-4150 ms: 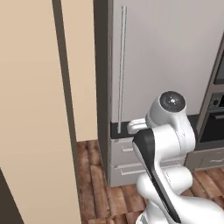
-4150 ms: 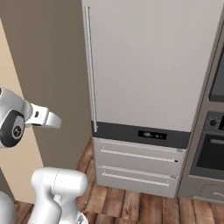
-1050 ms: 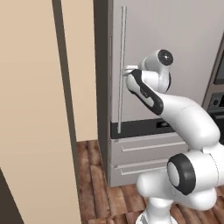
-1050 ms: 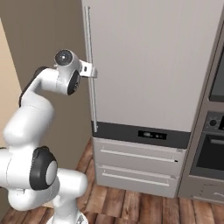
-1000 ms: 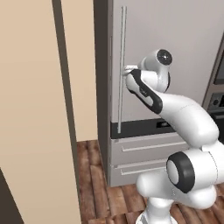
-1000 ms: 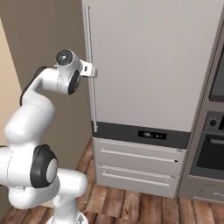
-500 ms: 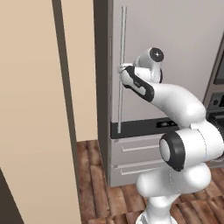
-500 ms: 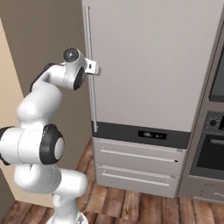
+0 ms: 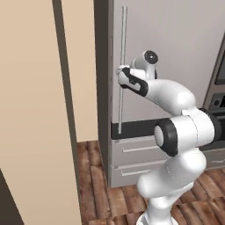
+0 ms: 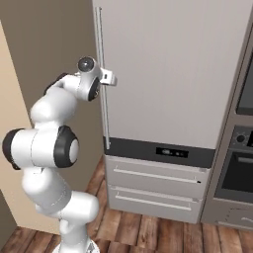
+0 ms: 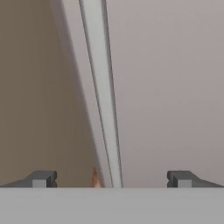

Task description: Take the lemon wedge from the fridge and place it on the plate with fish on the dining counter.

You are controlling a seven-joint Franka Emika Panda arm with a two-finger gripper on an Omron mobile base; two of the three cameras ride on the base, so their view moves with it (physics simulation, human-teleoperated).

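The fridge (image 9: 171, 48) (image 10: 173, 69) stands shut, a tall grey metal front with a long vertical bar handle (image 9: 122, 66) (image 10: 102, 84). My gripper (image 9: 119, 77) (image 10: 111, 78) is at the handle about halfway up, open. In the hand view the handle (image 11: 103, 96) runs up between the two spread fingertips (image 11: 41, 178), just left of the gripper (image 11: 111, 178) centre, with the door face (image 11: 170, 87) behind it. Nothing is held. The lemon wedge, the plate with fish and the dining counter are out of view.
A beige wall panel (image 9: 35, 114) stands close on the fridge's left. Two drawer fronts (image 10: 153, 188) sit under the fridge door. A built-in oven stack (image 10: 239, 173) (image 9: 217, 101) adjoins on the right. The floor is wood planks (image 9: 94, 193).
The arm has stretched further forward, carrying the gripper left and closer until the bar handle lies between the fingers. The jaws stayed open. The fridge door has not moved.
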